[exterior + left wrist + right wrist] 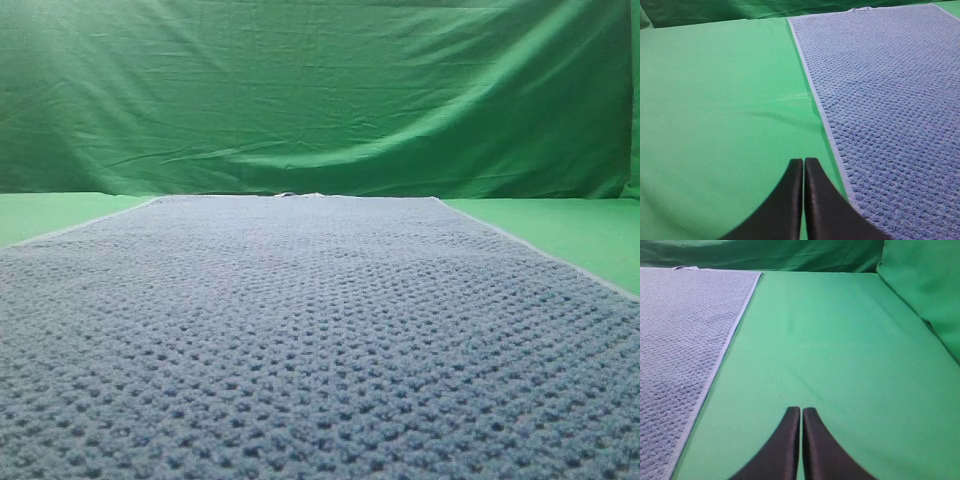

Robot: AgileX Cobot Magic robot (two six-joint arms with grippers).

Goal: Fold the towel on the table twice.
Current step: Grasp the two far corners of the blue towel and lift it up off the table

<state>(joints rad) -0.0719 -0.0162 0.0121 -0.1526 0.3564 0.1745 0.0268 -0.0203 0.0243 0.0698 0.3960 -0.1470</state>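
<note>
The blue-grey waffle-weave towel [310, 330] lies flat and unfolded on the green table [560, 225], filling most of the exterior high view; no gripper shows there. In the left wrist view my left gripper [804, 162] hovers shut and empty over bare green cloth, just left of the towel [890, 100] and its pale left edge. Seen from the right wrist, my right gripper [801, 411] is shut and empty above the table [840, 350], well to the right of the towel [680, 330] and its right edge.
A wrinkled green backdrop [320, 90] stands upright behind the table. Bare green table [715, 100] stretches left of the towel. At the right, a raised green fold [925, 285] rises beside the table.
</note>
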